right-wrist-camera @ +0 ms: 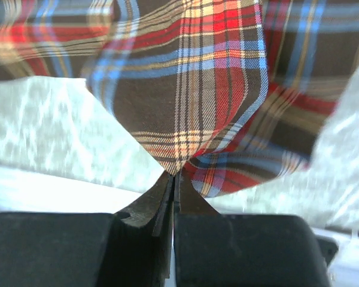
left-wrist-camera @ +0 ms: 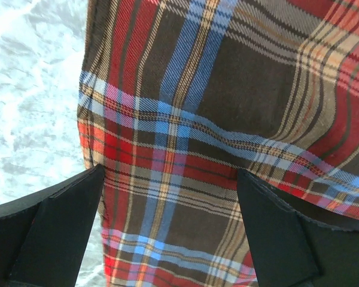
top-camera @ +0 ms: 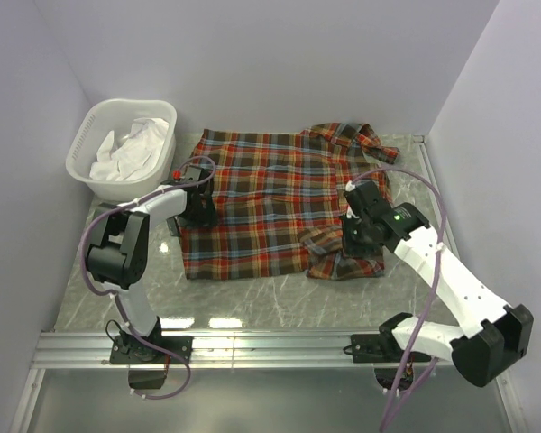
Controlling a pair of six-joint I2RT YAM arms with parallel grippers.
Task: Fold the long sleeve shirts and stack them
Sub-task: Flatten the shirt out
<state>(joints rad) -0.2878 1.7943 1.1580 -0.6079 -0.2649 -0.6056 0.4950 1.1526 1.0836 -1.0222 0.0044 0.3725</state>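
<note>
A plaid flannel shirt (top-camera: 270, 198) in red, orange, blue and brown lies spread on the marble table, a sleeve at the back right. My left gripper (top-camera: 201, 209) is open over the shirt's left edge; in the left wrist view its two black fingers stand wide apart on either side of the cloth (left-wrist-camera: 185, 149). My right gripper (top-camera: 353, 236) is shut on a fold of the shirt near its right side; in the right wrist view the cloth (right-wrist-camera: 191, 89) rises in a peak from the closed jaws.
A white laundry basket (top-camera: 86, 144) holding white cloth (top-camera: 131, 149) stands at the back left. White walls enclose the table on three sides. A metal rail (top-camera: 252, 347) runs along the near edge.
</note>
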